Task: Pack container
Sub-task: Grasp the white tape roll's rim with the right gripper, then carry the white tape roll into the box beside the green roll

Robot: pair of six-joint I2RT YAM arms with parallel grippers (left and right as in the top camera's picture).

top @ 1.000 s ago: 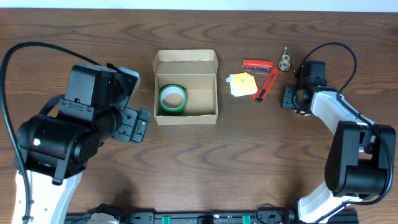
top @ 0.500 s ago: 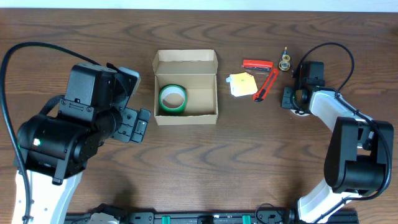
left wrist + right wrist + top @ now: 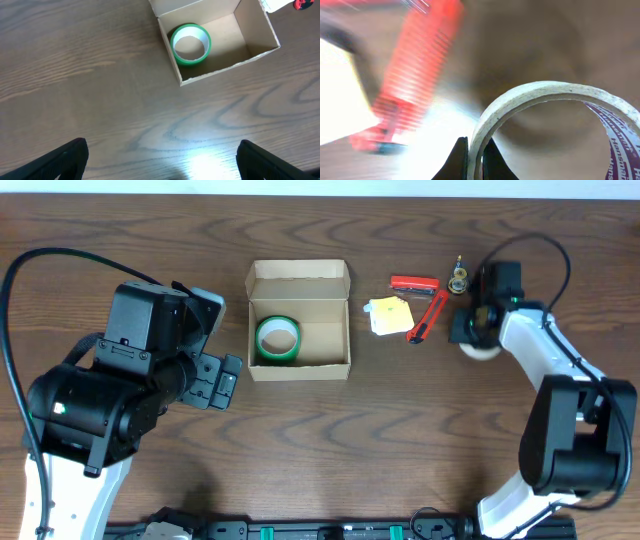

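The container (image 3: 299, 369) is an open tan cardboard box at mid-table, flap lid folded back, with a green tape roll (image 3: 277, 339) lying flat in its left half. The left wrist view shows the container (image 3: 227, 72) and green roll (image 3: 190, 43) too. My right gripper (image 3: 470, 332) is shut on the wall of a cream tape roll (image 3: 482, 348) right of the container. In the right wrist view the cream tape roll (image 3: 530, 97) has its rim pinched in the right gripper (image 3: 474, 162). My left gripper (image 3: 162, 162) hangs open over bare wood left of the container.
A red box cutter (image 3: 427, 316) lies just left of the right gripper, and blurred close in the right wrist view. A pale yellow pad (image 3: 389, 315) lies left of it, and a small red tool (image 3: 414, 283) and a brass fitting (image 3: 459, 279) lie behind it.
The right gripper's jaws have closed on the cream roll's wall, and the wrist has shifted slightly toward the table's back. The left arm has not moved.
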